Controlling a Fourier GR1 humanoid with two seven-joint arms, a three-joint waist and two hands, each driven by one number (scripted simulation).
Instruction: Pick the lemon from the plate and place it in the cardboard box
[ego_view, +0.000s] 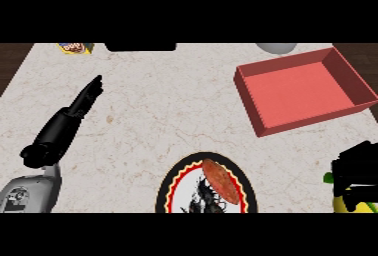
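At far left, the left hand lies over the marble tabletop with its fingers straight and together, pointing up and slightly right, holding nothing and well apart from every object. Along the far edge sit a small yellow packet, a dark flat object and, further right, part of a pale round thing. At lower centre a plate with a black rim and yellow scalloped border carries only a reddish-brown oval piece, whose long axis runs from upper left to lower right. At upper right stands the box, reddish, open-topped and empty. At the lower right edge the right hand has its fingers curled around a yellow-green object, judged to be the lemon, which is mostly hidden by the hand, so its long axis cannot be told. The lemon is thus off the plate, to the plate's right. The deciding relation: the box lies up the view and slightly left of the right hand, which is the nearer hand by far.
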